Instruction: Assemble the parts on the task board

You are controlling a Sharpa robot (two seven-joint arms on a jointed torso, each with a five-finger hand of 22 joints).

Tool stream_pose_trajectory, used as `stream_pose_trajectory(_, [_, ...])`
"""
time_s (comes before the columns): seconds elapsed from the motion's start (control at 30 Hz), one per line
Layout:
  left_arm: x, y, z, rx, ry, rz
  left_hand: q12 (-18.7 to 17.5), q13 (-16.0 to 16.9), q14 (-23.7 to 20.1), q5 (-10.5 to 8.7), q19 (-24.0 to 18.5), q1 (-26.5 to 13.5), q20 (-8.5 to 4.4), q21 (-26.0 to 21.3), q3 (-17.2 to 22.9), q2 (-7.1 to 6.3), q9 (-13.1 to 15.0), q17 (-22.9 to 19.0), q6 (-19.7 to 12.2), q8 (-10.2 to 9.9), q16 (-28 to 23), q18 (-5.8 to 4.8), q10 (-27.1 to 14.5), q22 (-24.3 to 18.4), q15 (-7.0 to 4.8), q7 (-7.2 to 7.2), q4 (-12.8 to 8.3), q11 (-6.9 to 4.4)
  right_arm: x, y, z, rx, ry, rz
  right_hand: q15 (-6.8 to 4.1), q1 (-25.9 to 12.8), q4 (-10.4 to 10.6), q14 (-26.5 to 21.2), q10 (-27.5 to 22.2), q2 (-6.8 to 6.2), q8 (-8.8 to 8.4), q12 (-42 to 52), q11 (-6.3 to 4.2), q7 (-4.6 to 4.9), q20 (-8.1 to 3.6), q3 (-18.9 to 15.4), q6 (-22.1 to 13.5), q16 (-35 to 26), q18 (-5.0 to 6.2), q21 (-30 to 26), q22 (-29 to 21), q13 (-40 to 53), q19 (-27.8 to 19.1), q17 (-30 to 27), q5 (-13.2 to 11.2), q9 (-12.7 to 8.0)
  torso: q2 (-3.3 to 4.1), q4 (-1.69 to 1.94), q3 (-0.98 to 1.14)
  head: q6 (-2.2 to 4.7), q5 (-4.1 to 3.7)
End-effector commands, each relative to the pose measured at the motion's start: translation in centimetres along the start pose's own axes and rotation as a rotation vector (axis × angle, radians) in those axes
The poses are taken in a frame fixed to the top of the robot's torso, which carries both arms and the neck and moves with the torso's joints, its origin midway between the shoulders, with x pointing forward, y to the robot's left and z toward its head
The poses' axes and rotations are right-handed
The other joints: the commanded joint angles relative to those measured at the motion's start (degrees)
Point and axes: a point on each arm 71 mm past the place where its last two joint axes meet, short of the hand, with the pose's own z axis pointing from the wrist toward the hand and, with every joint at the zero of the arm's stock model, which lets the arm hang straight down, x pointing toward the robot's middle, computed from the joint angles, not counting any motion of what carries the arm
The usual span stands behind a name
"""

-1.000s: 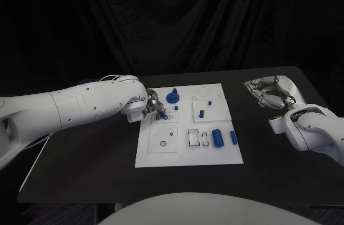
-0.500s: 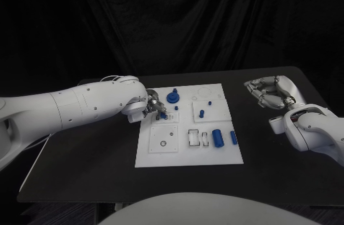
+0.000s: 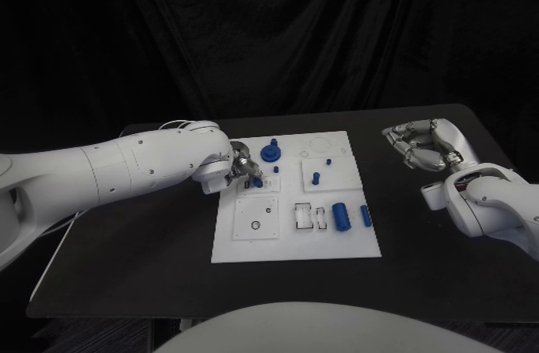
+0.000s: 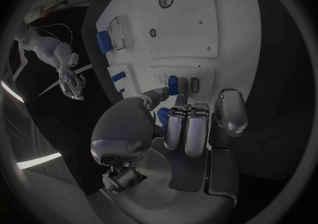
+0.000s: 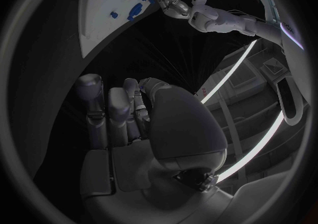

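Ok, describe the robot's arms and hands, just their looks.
Both arms are smooth, rounded white shells. The left arm has thin pale cables looping at its wrist. The right arm is bulbous near the wrist. The left hand and right hand are silver metal with segmented fingers and rounded tips.

A black worktop (image 3: 135,267) carries the things, its surface dark and matte against a black curtain behind. Lying flat on it, about the middle, is the white task board (image 3: 294,245), a rectangular plate with its long sides running away from the robot. Dark worktop surface shows on every side of the board.
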Motion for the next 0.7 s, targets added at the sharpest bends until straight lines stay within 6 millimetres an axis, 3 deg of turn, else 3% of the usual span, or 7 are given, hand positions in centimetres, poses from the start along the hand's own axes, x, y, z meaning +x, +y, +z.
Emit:
stream_pose_trajectory(0.03, [0.59,-0.02,0.20,0.004,0.022,0.008,0.2,15.1,5.5,-0.48,0.3,0.0,-0.10,-0.4,-0.1,0.75,0.1,14.2,0.1,-0.3,-0.1,0.51,6.0,-0.1,-0.39,-0.32,0.2,-0.29,0.10,-0.14,-0.03,0.011,0.008,0.000,-0.05,0.7,0.0,0.2,0.2,-0.01,0.19,0.2,0.06,0.25,-0.05,0.2,0.3,-0.1,0.29,-0.2,0.0,-0.1,0.1,-0.1,0.2,0.1,-0.01,-0.05,0.04,0.00,0.12])
stream_pose_trajectory(0.27, [0.62,0.12,0.26,-0.004,0.029,0.012,0.2,15.1,5.3,-1.34,0.0,0.0,-0.11,-0.7,-0.3,0.71,0.0,13.9,0.0,-0.7,-0.2,0.60,6.0,-0.5,-0.38,-0.27,0.4,-0.26,0.12,-0.14,-0.01,0.012,0.008,0.000,-0.04,0.7,0.0,0.2,0.2,-0.04,0.18,0.2,0.06,0.26,-0.05,0.2,0.3,-0.1,0.31,-0.3,0.0,-0.1,0.0,-0.1,0.2,0.1,-0.05,-0.04,0.03,0.00,0.11])
stream_pose_trajectory(0.37, [0.64,0.20,0.26,-0.007,0.033,0.013,0.2,15.1,5.2,-4.12,-0.3,-0.1,-0.04,-1.1,-1.2,0.54,0.0,13.6,-0.2,-1.4,-0.3,0.67,6.0,-0.8,-0.30,-0.15,0.9,-0.14,0.10,-0.16,-0.01,0.013,0.008,-0.001,-0.04,0.7,0.0,0.2,0.2,-0.04,0.18,0.2,0.06,0.26,-0.05,0.2,0.3,-0.1,0.31,-0.3,0.0,-0.1,0.0,-0.1,0.2,0.1,-0.04,-0.02,0.04,0.00,0.09])
stream_pose_trajectory(0.4, [0.65,0.21,0.26,-0.007,0.034,0.014,0.2,15.1,5.2,-5.86,-0.4,-0.6,0.07,-1.3,-2.4,0.35,0.0,13.6,-0.5,-1.9,-0.3,0.67,6.0,-1.0,-0.19,0.02,1.6,0.01,0.10,-0.16,-0.01,0.013,0.007,-0.001,-0.04,0.7,0.0,0.2,0.2,-0.04,0.18,0.2,0.06,0.26,-0.05,0.2,0.3,-0.1,0.31,-0.3,0.0,-0.1,0.0,-0.1,0.2,0.1,-0.05,-0.01,0.03,0.00,0.09])
stream_pose_trajectory(0.47, [0.68,0.23,0.26,-0.006,0.035,0.014,0.2,15.1,5.1,-7.18,-0.4,-1.2,0.18,-1.5,-4.0,0.18,-0.1,13.5,-0.5,-2.4,-0.3,0.70,6.0,-1.0,-0.03,0.18,2.8,0.16,0.09,-0.17,-0.01,0.013,0.007,-0.001,-0.04,0.7,0.0,0.2,0.2,-0.04,0.18,0.2,0.06,0.26,-0.05,0.2,0.3,-0.1,0.31,-0.3,0.0,-0.1,0.0,-0.1,0.2,0.1,-0.07,0.03,0.03,0.00,0.05])
stream_pose_trajectory(0.7, [0.68,0.27,0.27,-0.002,0.034,0.012,0.2,15.1,5.1,-9.47,-0.4,-2.2,0.76,-2.0,-9.4,-0.41,-0.6,13.4,-2.3,-5.0,-0.4,0.76,6.0,-1.1,0.64,1.16,5.9,0.98,0.13,-0.19,0.01,0.014,0.009,-0.001,-0.04,0.7,0.0,0.1,0.2,-0.13,0.17,0.2,0.08,0.29,-0.05,0.2,0.3,-0.2,0.31,-0.3,0.0,-0.1,0.0,-0.1,0.3,0.1,-0.06,-0.02,0.02,0.00,0.23])
